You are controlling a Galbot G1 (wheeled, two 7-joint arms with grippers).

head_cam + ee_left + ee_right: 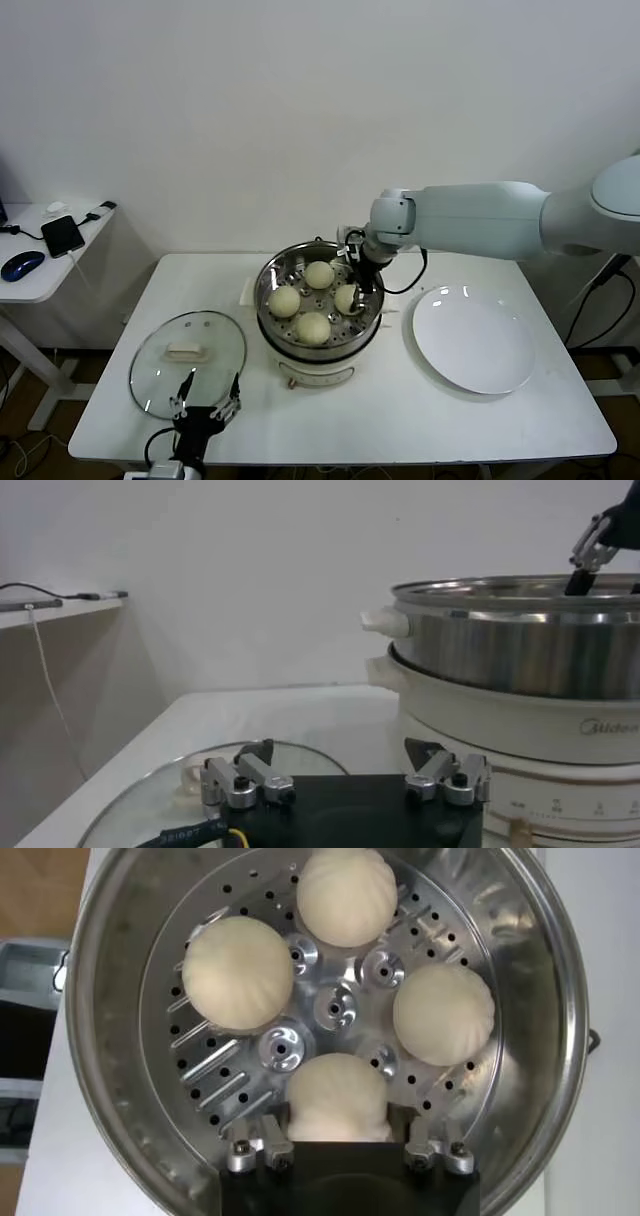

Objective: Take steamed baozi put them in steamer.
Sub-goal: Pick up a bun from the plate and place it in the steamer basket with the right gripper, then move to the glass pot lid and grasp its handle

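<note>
White table [400,420] standing against a plain pale wall, carrying the steamer [318,345] near its middle.

Right arm reaching in from the robot's right, stretching level across the far side of the table, wrist bending down over the steamer's right rim. Right gripper [360,296] dipping inside the pot, fingers [432,1148] spread to either side of 1 baozi [337,1098], flanking it closely; hard telling whether pads are pressing it or just beside it.

Holding 4 steamed baozi [315,328] on the perforated tray [210,1073], sitting apart in a ring around the tray's centre, none stacked.

Leaving bare tabletop in front of the steamer and between it and the white plate [474,340], lying well to the robot's right of the pot. Lying flat to the robot's left, the glass lid [150,362], close to the steamer base but apart from it.

Left gripper [205,412] hovering low at the near table edge, over the near rim of the lid, fingers [245,780] spread wide and gripping nothing.

Standing off to the far left, a side desk [40,280] with a phone [62,235] and a mouse [22,265].
</note>
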